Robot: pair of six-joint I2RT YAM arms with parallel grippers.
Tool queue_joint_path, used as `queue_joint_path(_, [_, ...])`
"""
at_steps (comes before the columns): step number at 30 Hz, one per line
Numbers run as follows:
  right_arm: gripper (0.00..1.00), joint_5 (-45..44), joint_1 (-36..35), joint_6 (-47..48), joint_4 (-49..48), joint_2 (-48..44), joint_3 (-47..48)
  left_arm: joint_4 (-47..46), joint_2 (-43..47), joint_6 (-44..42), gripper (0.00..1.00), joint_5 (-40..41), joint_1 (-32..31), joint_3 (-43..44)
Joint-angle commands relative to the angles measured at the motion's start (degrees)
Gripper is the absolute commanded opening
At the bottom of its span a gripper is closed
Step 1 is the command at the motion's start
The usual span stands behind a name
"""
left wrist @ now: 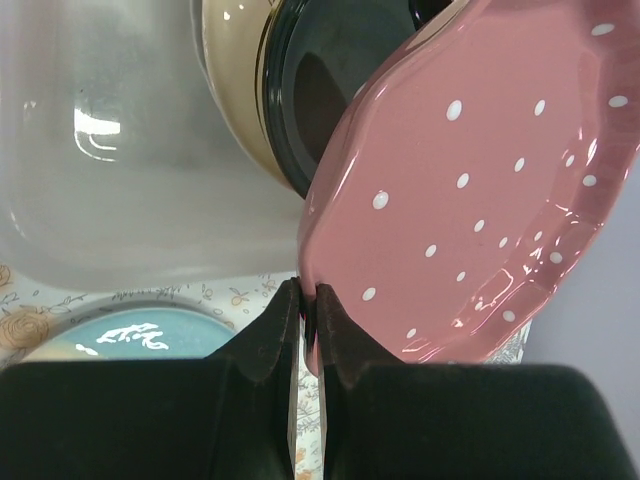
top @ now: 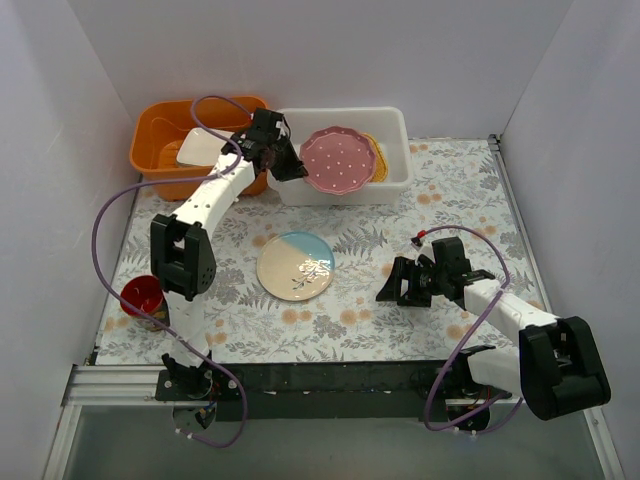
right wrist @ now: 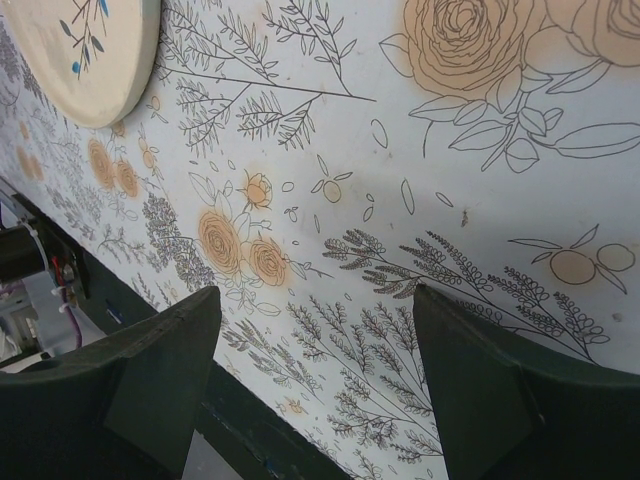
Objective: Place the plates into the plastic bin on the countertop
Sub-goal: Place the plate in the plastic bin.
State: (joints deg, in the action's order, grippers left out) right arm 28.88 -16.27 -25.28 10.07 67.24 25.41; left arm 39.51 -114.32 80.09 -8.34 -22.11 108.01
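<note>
Plain white walls (top: 400,50) enclose three sides.

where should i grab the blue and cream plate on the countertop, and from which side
Probably its right-hand rim, coming in low from the right, where the open right gripper sits. The blue and cream plate lies flat on the countertop, so only its thin edge can be pinched.

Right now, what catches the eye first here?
The pink dotted plate, pinched by its rim in the left gripper and tilted over the plastic bin at the back. Then the cream-and-light-blue plate lying flat on the countertop, with the right gripper open and empty, apart from it.
</note>
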Motion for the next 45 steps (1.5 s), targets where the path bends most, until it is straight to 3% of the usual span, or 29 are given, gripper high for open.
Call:
queue_joint_path(1, [0.85, -0.05, -0.34, 1.02, -1.10, 0.87, 1.84, -4.09, 0.42, 0.33, 0.00, -3.53, -0.22, 7.90])
queue_joint_path(14, [0.85, -0.32, -0.25, 1.55, -0.57, 2.01, 2.72, -1.80, -6.52, -0.20, 0.00, -3.88, 0.22, 17.41])
queue_joint_path(45, [0.85, -0.67, -0.25, 2.69, 0.04, 2.10, 2.54, -5.76, -12.06, 2.08, 0.00, -1.68, 1.54, 20.66])
